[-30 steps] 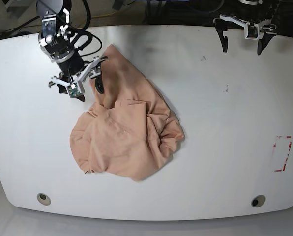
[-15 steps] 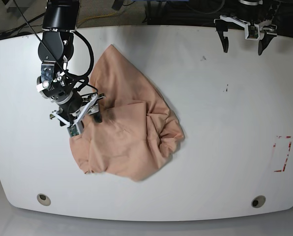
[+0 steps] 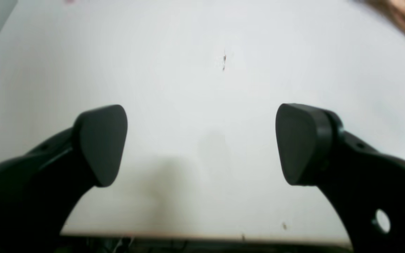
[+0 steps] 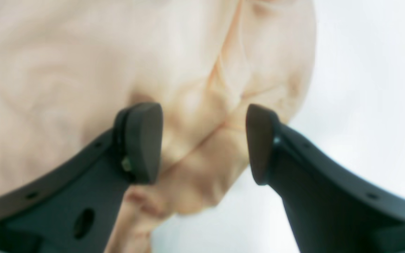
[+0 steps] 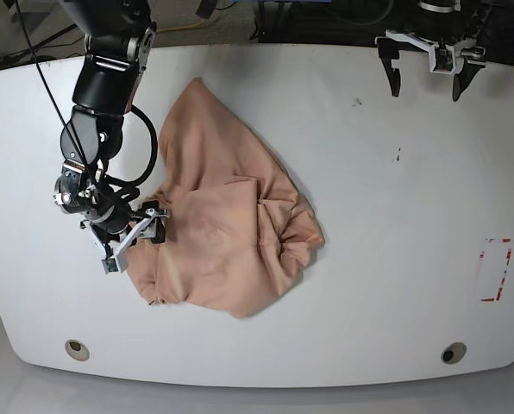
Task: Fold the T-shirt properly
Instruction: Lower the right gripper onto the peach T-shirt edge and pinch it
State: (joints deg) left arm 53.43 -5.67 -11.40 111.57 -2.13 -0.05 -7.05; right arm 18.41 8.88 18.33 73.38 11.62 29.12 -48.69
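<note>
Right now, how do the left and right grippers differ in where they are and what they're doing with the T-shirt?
The right gripper is still above the T-shirt's near-left edge, jaws part open with no fold between them yet; the left gripper hangs over the bare table at the far edge, away from the cloth. The left gripper's jaws stand wider than the right's. Both are open, and neither holds anything.

Plain peach T-shirt (image 5: 227, 224), white table (image 5: 395, 259), black fingers (image 3: 102, 144).
</note>
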